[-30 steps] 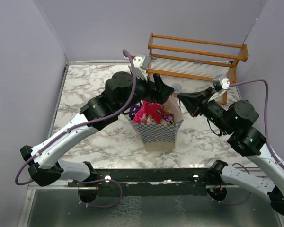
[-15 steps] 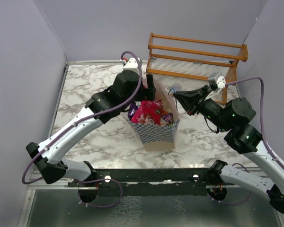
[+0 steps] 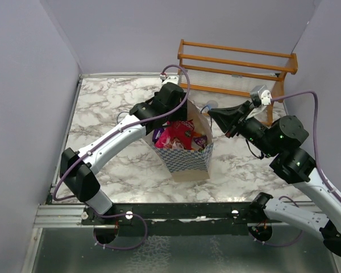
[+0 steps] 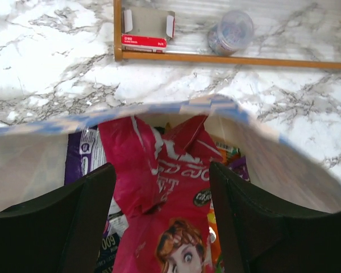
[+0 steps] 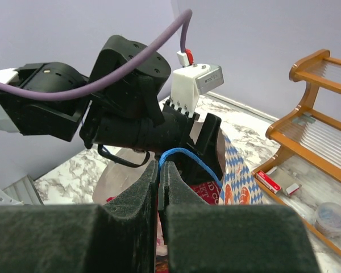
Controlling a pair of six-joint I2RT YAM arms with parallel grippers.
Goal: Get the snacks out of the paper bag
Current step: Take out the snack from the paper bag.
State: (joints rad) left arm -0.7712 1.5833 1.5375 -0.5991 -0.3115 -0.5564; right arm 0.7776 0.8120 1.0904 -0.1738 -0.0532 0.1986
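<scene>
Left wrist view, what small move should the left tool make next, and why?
Probably lower slightly and close on the pink-red glossy packet with a face: the open left tool straddles it in the blue-and-white checkered paper bag, while the right tool pinches the bag's thin blue cord handle.

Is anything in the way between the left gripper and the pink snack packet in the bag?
Nothing visible. The open left gripper is at the mouth of the paper bag, with the pink packet showing between its fingers. The right gripper pinches the blue handle.
</scene>
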